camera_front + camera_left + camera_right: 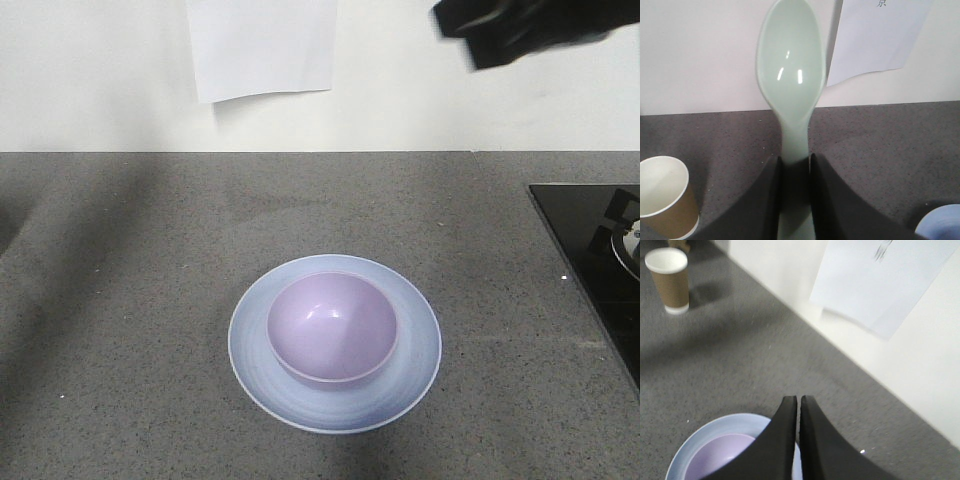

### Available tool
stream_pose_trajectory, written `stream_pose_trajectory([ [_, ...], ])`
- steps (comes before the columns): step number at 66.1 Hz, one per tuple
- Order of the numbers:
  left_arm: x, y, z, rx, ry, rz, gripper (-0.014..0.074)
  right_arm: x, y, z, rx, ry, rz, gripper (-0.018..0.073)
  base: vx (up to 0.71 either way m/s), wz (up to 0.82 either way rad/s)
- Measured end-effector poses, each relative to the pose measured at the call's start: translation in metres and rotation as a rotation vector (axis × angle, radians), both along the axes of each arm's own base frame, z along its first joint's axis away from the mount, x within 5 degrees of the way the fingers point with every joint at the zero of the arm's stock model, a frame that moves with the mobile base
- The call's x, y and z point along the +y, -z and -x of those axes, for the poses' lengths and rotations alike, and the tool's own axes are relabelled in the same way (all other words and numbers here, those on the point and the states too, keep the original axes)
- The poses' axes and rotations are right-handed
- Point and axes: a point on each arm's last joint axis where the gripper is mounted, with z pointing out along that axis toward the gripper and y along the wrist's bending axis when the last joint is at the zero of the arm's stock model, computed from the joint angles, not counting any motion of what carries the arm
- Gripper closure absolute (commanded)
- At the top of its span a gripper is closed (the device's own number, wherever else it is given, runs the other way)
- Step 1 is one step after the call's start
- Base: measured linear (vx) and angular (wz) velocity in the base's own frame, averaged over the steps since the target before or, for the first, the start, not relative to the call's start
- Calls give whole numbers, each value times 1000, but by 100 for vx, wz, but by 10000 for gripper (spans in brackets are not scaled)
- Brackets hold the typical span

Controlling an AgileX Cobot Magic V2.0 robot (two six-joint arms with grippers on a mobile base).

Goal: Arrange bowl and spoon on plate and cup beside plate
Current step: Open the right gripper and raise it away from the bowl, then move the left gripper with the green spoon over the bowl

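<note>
Your left claw (795, 161) is clenched on the spoon (790, 65) by its handle, head raised over the counter (880, 140) near the cup (665, 197); it looks light, stiff and slick, so the thick handle is the place to hold. Your right claw (798, 401) is pinched empty over the bowl (720, 457)

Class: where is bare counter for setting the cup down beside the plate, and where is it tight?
Widest bare counter lies left of the plate; another stretch runs behind it to the wall. Right is narrower, bounded by the black cooktop. The plate itself is crowded by the bowl.
</note>
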Motion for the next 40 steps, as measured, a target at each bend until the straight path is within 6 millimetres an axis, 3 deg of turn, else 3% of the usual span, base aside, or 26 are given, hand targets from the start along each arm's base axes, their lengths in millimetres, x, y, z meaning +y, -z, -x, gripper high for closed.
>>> stream_pose_trajectory([
  [11,-11,-1,1,-3,118,36,602,-28,-30,57,-100,54,-32,564,0,0],
  [21,-27,6,-2,45,292,73,602,-52,-39,99,-113,130,-31,564,0,0],
  [32,-43,31,-18,234,468,121,602,-74,-42,139,-109,201,-19,564,0,0],
  [33,-47,47,-27,341,517,125,603,-82,-44,158,-124,217,-52,564,0,0],
  [40,-53,54,-32,374,544,124,603,-87,-38,169,-125,221,-59,564,0,0],
])
